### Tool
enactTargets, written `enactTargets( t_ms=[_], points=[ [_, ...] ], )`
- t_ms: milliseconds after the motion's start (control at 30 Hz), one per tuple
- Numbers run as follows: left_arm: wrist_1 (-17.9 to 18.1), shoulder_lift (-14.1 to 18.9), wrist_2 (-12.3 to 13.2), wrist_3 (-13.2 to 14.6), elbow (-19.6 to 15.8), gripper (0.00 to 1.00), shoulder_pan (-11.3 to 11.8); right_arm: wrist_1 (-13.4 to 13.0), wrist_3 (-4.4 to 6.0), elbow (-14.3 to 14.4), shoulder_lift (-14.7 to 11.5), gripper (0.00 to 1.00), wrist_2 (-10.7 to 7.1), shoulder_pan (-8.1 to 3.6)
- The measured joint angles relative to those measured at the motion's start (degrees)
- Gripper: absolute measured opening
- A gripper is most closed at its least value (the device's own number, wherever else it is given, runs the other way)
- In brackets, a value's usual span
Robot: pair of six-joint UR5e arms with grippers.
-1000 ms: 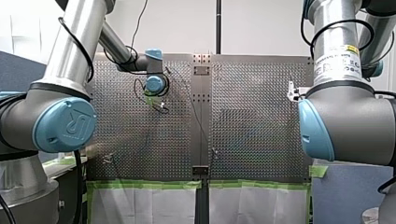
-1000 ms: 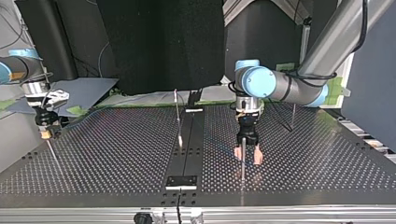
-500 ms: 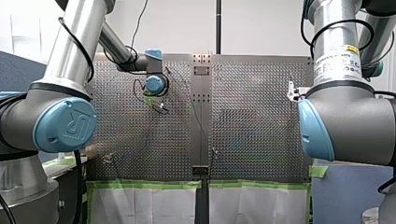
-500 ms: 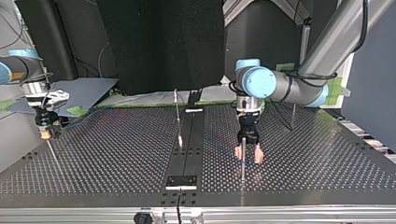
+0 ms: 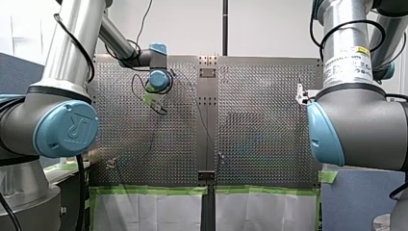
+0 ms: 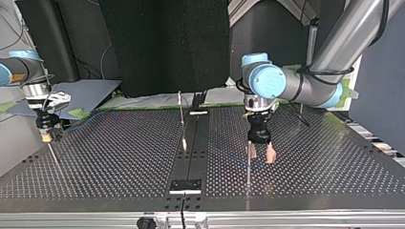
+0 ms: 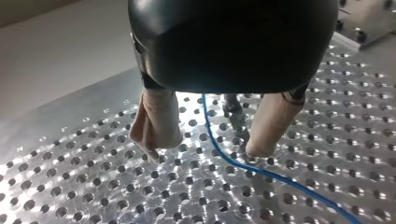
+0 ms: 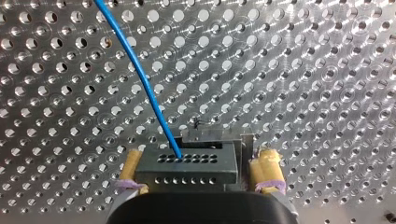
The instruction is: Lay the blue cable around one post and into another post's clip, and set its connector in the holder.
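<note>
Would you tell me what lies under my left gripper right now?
The blue cable runs over the perforated table between the left gripper's open beige fingers, with a thin dark post just beyond. The gripper's black body covers where the cable leads next.

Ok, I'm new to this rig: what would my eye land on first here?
The blue cable: in the left wrist view it runs over the perforated table between my left gripper's open, beige-padded fingers, near a thin post. In the right wrist view my right gripper's yellow pads clamp the black connector the cable ends in.
</note>
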Motion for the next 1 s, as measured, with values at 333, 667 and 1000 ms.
enactTargets(
  t_ms=[333, 667, 1000],
  points=[
    [-5.3, 3.4, -0.7, 5.3, -3.0, 1.0, -0.9, 0.0, 0.0, 0.0, 0.0, 0.98, 0.0, 0.0],
    [-10.5, 8.6, -2.3, 10.6, -6.0, 1.0, -0.7, 0.0, 0.0, 0.0, 0.0, 0.98, 0.0, 0.0],
    [-15.3, 13.6, -0.9, 15.5, -1.7, 1.0, -1.5, 0.0, 0.0, 0.0, 0.0, 0.98, 0.0, 0.0]
  ],
)
